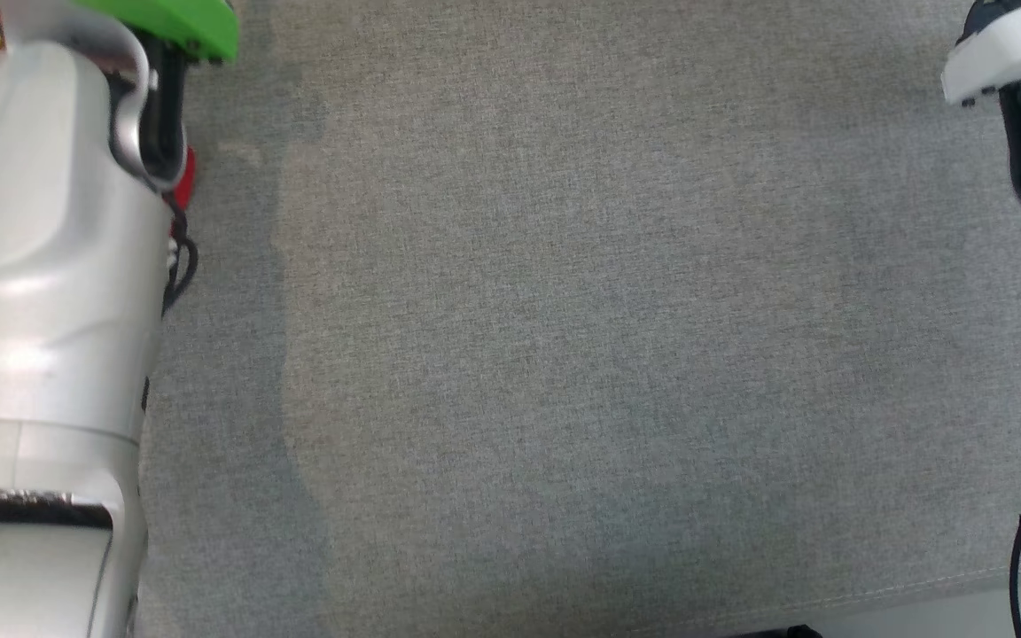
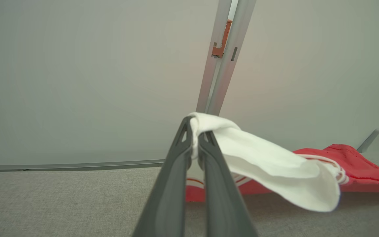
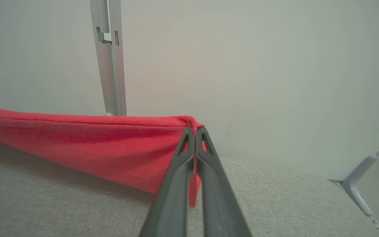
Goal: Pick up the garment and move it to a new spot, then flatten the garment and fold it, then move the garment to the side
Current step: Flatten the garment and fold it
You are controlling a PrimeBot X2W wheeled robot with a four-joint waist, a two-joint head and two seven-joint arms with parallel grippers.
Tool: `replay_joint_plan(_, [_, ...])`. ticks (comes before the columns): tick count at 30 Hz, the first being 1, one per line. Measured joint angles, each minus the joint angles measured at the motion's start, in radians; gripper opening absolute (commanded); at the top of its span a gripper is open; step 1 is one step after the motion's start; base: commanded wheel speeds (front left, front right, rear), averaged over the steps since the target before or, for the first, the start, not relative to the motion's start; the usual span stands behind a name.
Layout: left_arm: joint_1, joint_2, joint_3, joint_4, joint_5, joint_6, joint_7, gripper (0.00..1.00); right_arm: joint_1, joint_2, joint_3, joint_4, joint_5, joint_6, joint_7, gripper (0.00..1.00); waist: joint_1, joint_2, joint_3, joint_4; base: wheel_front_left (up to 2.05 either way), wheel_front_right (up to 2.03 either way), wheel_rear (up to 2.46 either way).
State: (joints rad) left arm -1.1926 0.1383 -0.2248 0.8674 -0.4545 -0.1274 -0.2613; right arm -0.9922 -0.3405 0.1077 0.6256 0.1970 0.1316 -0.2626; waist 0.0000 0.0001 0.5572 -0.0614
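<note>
Glossy silver-white left forearm (image 1: 41, 266), dark tapering fingers (image 2: 173, 191).
Green cover (image 1: 178, 27) and looped black cable (image 1: 181, 261) at its wrist; fingertips slotted.

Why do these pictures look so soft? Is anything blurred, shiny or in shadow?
Head view: the left forearm shows bright glare patches, and a darker band of shade runs down the grey surface beside it. Left wrist view: the fingers of the left gripper blur toward the bottom edge. Right wrist view: the garment casts a soft shadow beneath it.

Grey woven fabric (image 1: 564, 354) is covering the frame's centre; pale panels (image 2: 77, 82) are standing behind it, 1 metal post (image 2: 219, 75) dividing them at upper centre.
</note>
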Motion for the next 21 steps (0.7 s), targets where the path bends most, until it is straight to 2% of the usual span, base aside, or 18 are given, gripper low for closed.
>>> replay_joint_plan(4, [0.144, 0.018, -0.045, -0.076, 0.021, 0.0, -0.001, 0.0, 0.068, -0.022, 0.047, 0.012, 0.04, 0.0, 0.0, 0.0, 0.0, 0.0, -0.037, 0.004, 0.0, 0.0, 0.0])
replay_joint_plan(7, [0.243, 0.061, -0.056, -0.136, 0.036, -0.001, -0.001, 0.0, 0.107, -0.028, 0.086, 0.026, 0.082, 0.0, 0.0, 0.0, -0.0001, 0.0, -0.07, 0.006, 0.0, 0.0, 0.0])
replay_joint_plan(10, [0.335, 0.08, -0.083, -0.171, 0.048, -0.001, -0.001, 0.0, 0.13, -0.047, 0.152, 0.048, 0.088, 0.0, 0.0, 0.0, -0.0001, 0.0, -0.099, 0.006, 0.0, 0.0, 0.0])
replay_joint_plan(21, [0.566, 0.115, -0.199, -0.202, 0.023, -0.002, -0.001, 0.0, 0.204, -0.107, 0.275, 0.25, 0.189, 0.0, 0.0, 0.0, -0.0001, 0.0, -0.223, 0.025, 0.0, 0.0, 0.0])
